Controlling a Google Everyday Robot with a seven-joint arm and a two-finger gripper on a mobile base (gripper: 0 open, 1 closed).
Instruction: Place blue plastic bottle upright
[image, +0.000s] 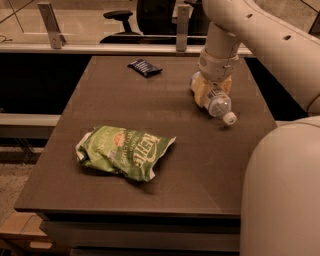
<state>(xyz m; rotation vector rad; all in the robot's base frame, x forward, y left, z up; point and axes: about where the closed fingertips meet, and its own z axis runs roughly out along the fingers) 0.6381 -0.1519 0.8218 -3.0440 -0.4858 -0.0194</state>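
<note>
Gripper (212, 91) at the table's (150, 105) far right covers the bottle's (220, 104) middle (the neck and cap show). Arm (260, 35) cut off by top and right edges. Dark packet's (144, 67) print too small to read.

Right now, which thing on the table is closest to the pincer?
The blue plastic bottle with white cap; the pincer is right at it. The green chip bag and dark snack packet lie apart.

1 blue plastic bottle (220, 104), 1 chip bag (122, 152), 1 snack pkt (144, 67), 1 gripper (213, 92) round bottle.
</note>
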